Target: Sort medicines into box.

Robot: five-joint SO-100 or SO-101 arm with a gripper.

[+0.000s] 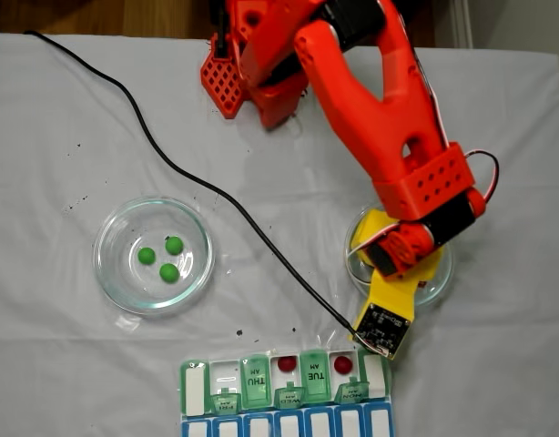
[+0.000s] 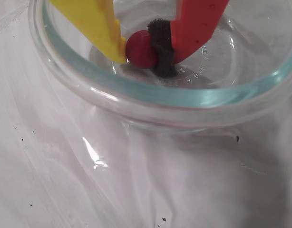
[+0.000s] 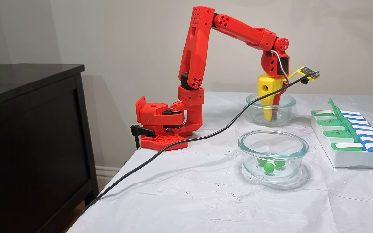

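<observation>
Wrinkled white cloth on the worktop (image 2: 136, 190) lies closest to us in the wrist view, and just beyond it rises the rim of the glass dish (image 2: 150, 92) into which the claw (image 2: 145, 51) reaches. We see the claw closed on a dark red ball (image 2: 140, 49), the yellow finger on one side and the black-padded red finger on the other, low in the dish. We judge the ball light, hard and smooth, prone to roll or squirt out, so a hold across its middle suits it. Two more red balls (image 1: 286, 363) already sit in open cells of the pill organiser (image 1: 261, 382), and three green balls (image 1: 164, 258) wait in the other dish (image 1: 111, 273). Seen from the side, the arm (image 3: 238, 30) arches high from its base, wrist pointing straight down.
</observation>
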